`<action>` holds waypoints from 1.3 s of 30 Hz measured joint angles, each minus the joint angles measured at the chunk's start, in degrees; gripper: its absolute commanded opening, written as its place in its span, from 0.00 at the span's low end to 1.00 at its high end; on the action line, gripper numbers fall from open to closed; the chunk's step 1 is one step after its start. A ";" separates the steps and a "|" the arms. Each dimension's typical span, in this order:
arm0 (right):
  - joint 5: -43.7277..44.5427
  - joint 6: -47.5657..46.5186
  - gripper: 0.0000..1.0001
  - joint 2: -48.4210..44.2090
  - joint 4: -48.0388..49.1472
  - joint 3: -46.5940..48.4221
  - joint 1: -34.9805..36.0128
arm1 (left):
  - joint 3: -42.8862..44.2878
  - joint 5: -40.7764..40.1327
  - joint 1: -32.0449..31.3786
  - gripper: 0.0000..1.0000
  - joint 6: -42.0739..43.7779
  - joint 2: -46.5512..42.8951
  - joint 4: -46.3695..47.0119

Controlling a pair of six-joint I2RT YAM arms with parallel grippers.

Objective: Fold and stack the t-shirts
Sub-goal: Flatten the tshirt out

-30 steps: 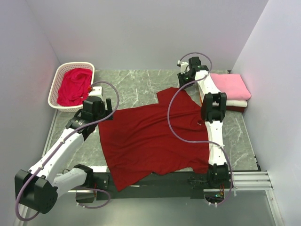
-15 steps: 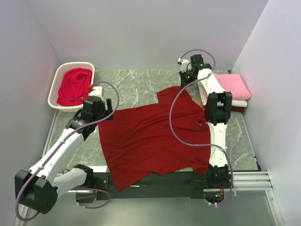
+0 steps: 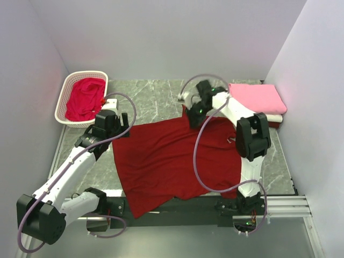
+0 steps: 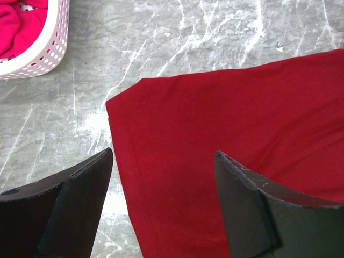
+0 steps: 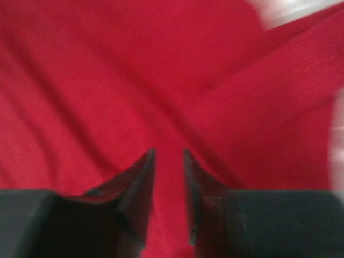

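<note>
Three pale walls [image 3: 161, 37] close in a grey marble-patterned worktop [image 3: 150, 97], with a metal rail [image 3: 285, 201] along its near edge. The dark red t-shirt [image 3: 172, 161] lies spread across the middle, its near hem hanging over the front edge. At the far left stands a white lattice basket [image 3: 64, 94] with a crimson t-shirt [image 3: 85, 99] heaped inside. At the far right, against the wall, a folded pink t-shirt [image 3: 258, 98] lies on a folded white t-shirt [image 3: 274, 118]. The left pincer [image 4: 164, 156] is spread wide over the dark red shirt's left corner, one finger above bare marble, the other above cloth. The right pincer [image 5: 168, 152] is at the shirt's far edge, its fingers a narrow slit apart; red cloth fills its blurred view, and I cannot tell whether it pinches any.
</note>
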 measured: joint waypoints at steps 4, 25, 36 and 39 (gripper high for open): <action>-0.42 -2.67 0.42 -0.07 -3.37 -6.23 1.86 | 0.00 0.26 0.00 0.81 0.00 -0.17 0.02; 5.60 2.62 0.42 6.93 0.74 0.70 4.17 | 0.00 0.85 0.00 0.81 0.02 -0.15 0.02; 9.62 2.89 0.42 9.27 0.87 0.68 4.72 | 0.00 1.16 0.00 0.81 0.02 -0.15 0.02; 10.19 2.89 0.41 9.49 1.01 0.68 4.90 | 0.00 1.29 0.00 0.81 0.02 -0.15 0.02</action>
